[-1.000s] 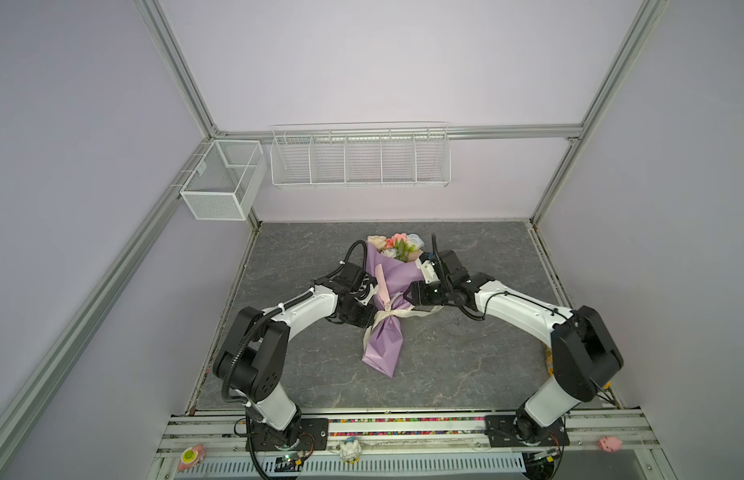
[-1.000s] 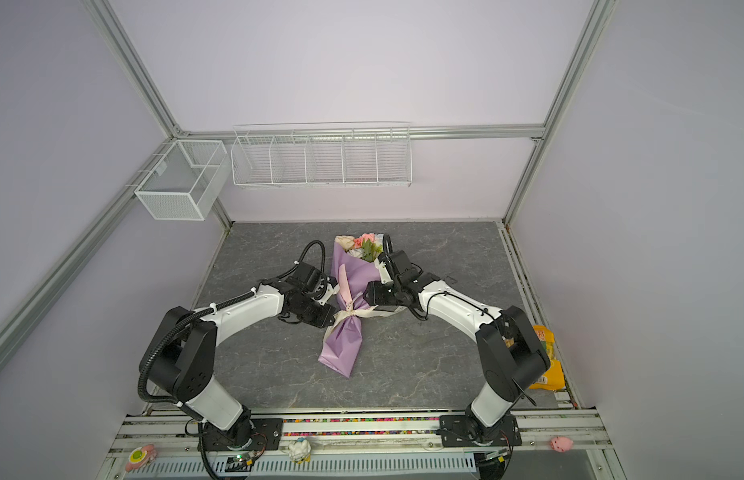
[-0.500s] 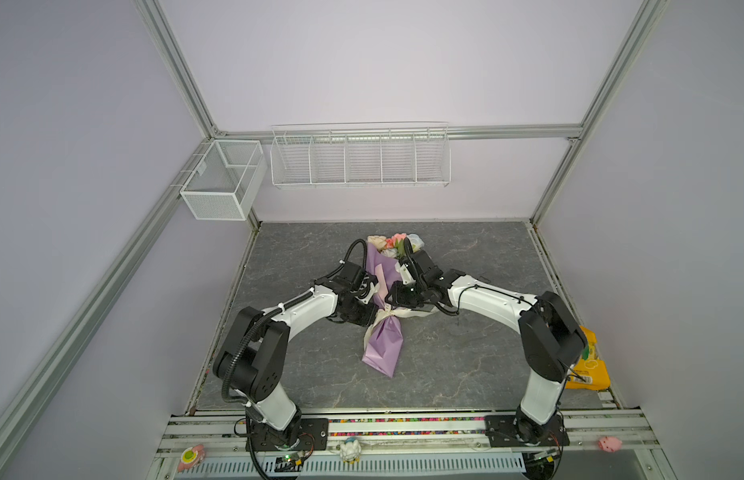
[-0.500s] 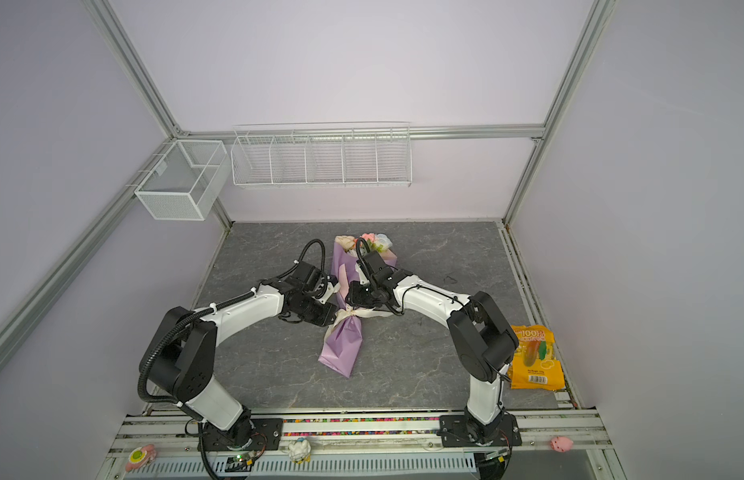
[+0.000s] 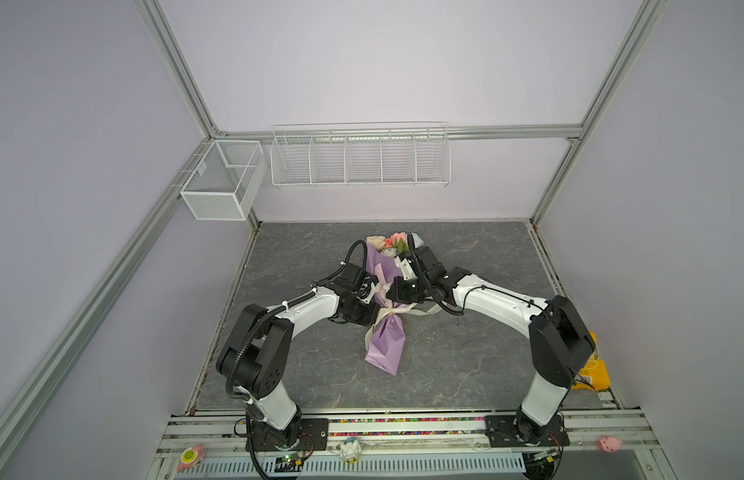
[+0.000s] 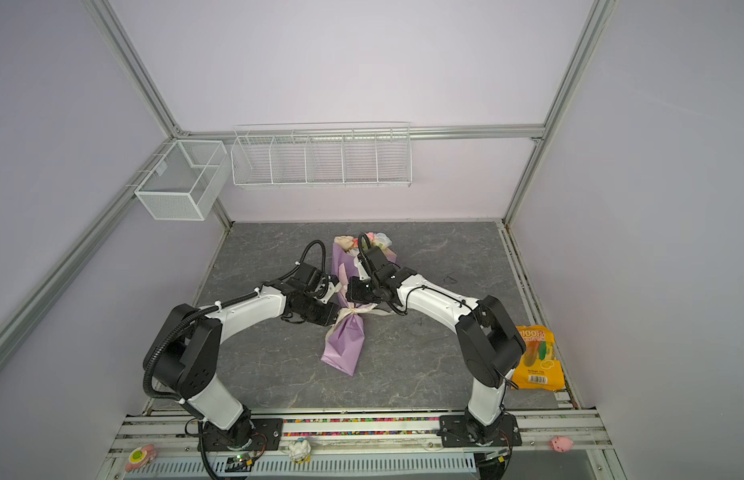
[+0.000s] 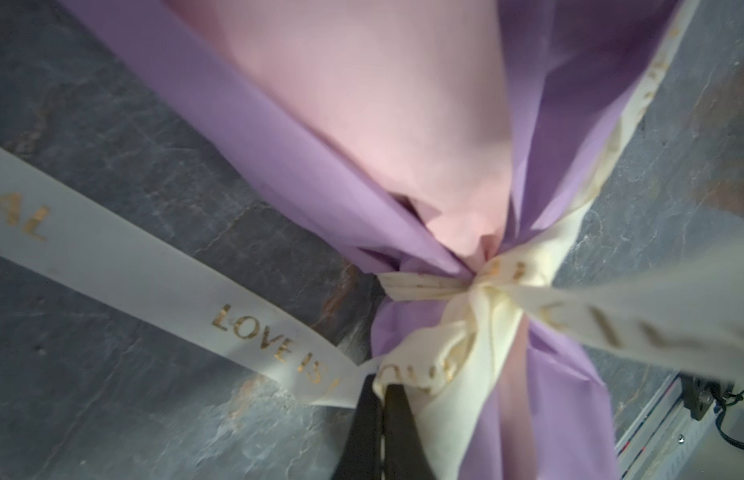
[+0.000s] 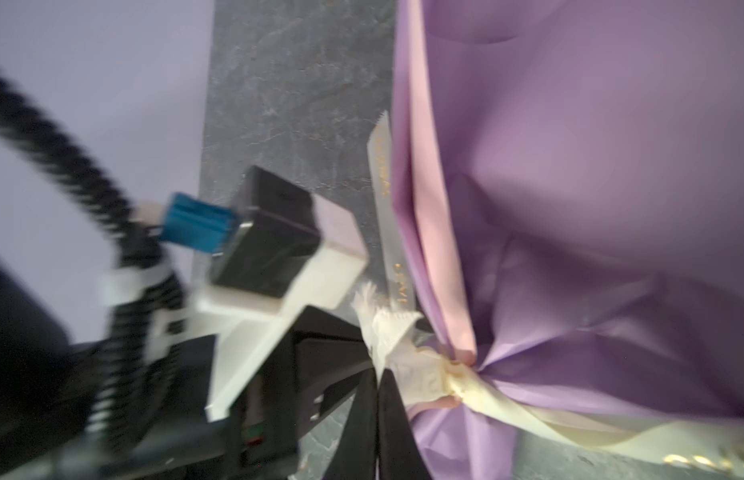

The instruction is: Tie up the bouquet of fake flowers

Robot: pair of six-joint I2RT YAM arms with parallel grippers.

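Cream ribbon (image 7: 254, 332) is knotted round the bouquet (image 5: 386, 337) at its waist. I find left gripper (image 7: 378, 388) and right gripper (image 8: 378, 380) both clamped on ribbon beside the knot. Final tightening remains, I judge.

A: What carries everything?
B: A dark grey, stone-patterned table (image 5: 466, 353).
A: What lies on it?
B: A bouquet of fake flowers (image 5: 385, 343) in lilac paper, blooms toward the back wall; a cream ribbon (image 7: 154, 286) tied round it trails alongside; a yellow snack bag (image 6: 536, 357) at the right edge.
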